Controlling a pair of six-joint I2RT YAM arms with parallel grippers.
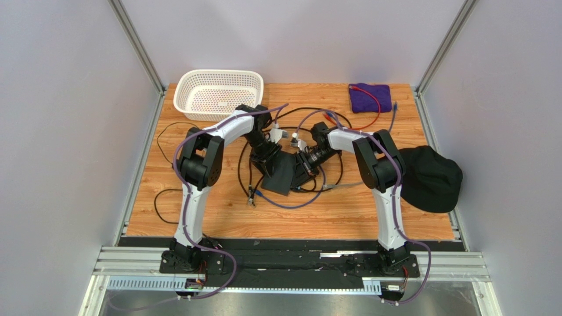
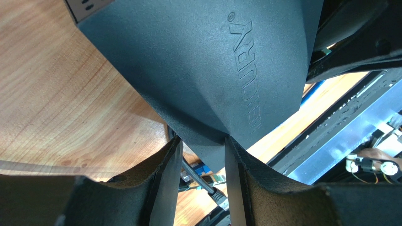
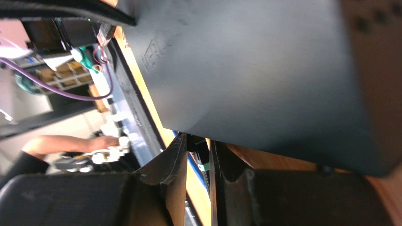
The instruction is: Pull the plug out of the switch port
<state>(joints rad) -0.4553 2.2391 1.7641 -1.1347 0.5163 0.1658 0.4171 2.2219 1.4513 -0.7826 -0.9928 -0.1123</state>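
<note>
Left fingers pinch a corner of the one switch, mid-bench between two arms. Right fingers nearly closed at its edge, hold unclear. One basket, one purple cloth, one black cap. Wood bench, grey walls.
</note>
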